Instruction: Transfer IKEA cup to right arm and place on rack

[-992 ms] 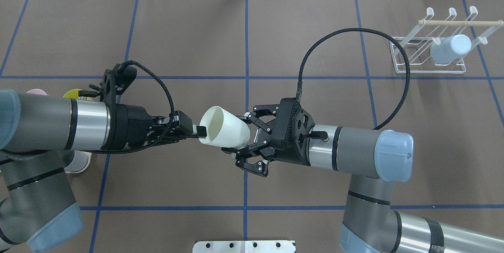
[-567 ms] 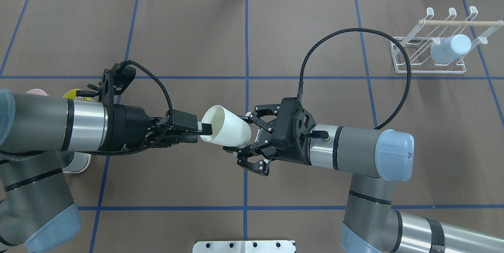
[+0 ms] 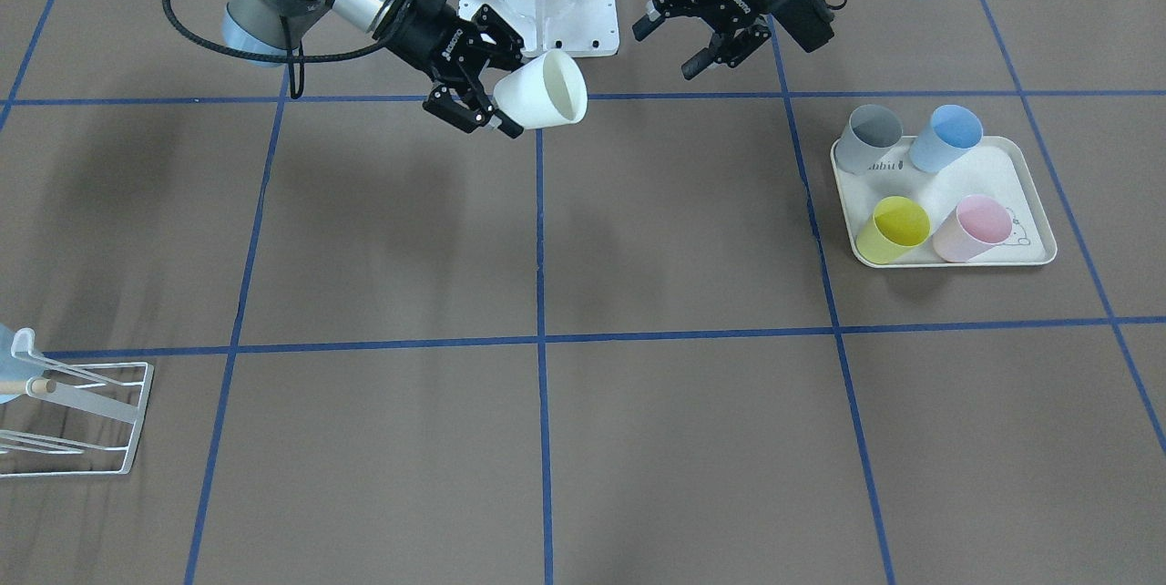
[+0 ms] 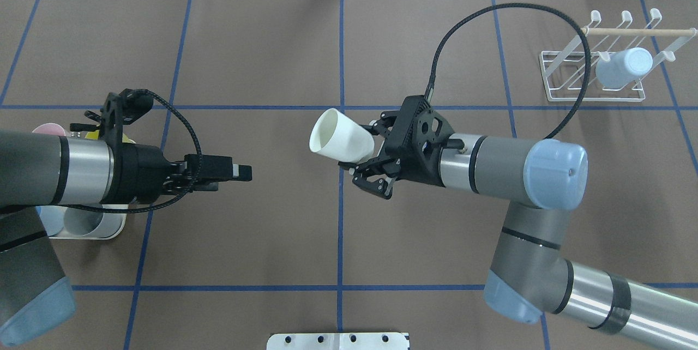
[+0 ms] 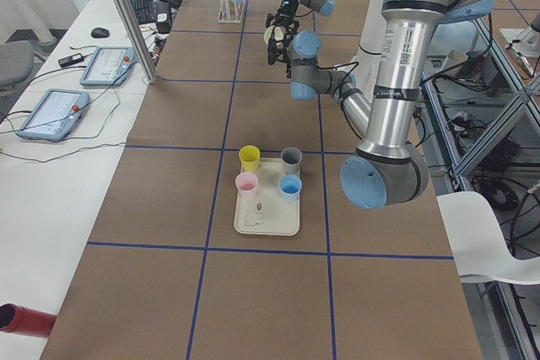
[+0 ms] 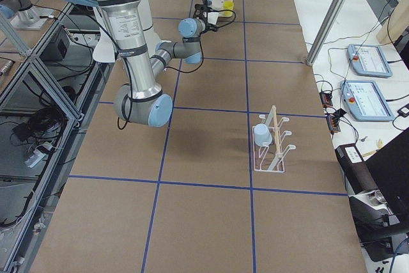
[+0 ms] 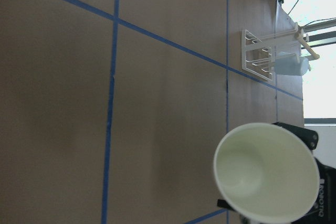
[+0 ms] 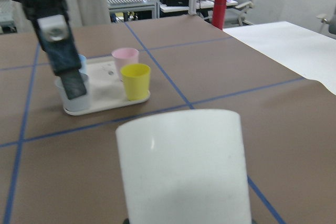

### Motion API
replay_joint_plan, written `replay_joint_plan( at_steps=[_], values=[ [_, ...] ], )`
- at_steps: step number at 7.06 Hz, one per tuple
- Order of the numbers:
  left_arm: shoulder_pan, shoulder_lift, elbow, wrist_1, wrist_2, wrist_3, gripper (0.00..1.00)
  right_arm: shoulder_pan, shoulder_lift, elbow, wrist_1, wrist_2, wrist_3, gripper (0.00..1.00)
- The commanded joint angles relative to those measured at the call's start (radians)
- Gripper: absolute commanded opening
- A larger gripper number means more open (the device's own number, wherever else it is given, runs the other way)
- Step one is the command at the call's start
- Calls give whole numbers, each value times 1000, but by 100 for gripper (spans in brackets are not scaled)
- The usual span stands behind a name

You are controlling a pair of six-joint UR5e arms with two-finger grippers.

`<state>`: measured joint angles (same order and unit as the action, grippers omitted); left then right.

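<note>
White tapered cup [image 4: 341, 142], R hand [image 4: 364, 144] gripping

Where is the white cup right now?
In the overhead view, the white cup is held off the table in the right gripper, right over the centre blue line, with the open left gripper further left.

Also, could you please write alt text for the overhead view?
The right gripper holds a white cup sideways above the middle of the table, mouth toward the empty left gripper. A pale blue cup sits on the rack, upper right.
</note>
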<state>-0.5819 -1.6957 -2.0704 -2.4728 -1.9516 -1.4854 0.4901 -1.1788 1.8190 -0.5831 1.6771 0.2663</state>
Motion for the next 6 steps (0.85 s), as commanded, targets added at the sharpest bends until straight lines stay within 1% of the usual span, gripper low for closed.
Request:
replay_joint_plan(
  at_steps=[1, 2, 3, 4, 5, 6],
  values=[
    [-58, 106, 1, 2, -1, 150, 100, 111, -1, 41, -212, 62, -7, 0],
    [-74, 138, 1, 0, -1, 193, 100, 143, -7, 42, -281, 61, -7, 0],
    [-75, 142, 1, 0, -1, 206, 100, 204, -7, 45, -394, 64, -37, 0],
    [-75, 142, 0, 0, -1, 206, 100, 231, -7, 49, -497, 58, -191, 0],
    [-75, 140, 0, 0, -3, 206, 100, 269, -9, 48, -574, 50, -273, 0],
    [-75, 142, 1, 0, -3, 208, 100, 330, -1, 48, -693, 53, -438, 0]
  ],
)
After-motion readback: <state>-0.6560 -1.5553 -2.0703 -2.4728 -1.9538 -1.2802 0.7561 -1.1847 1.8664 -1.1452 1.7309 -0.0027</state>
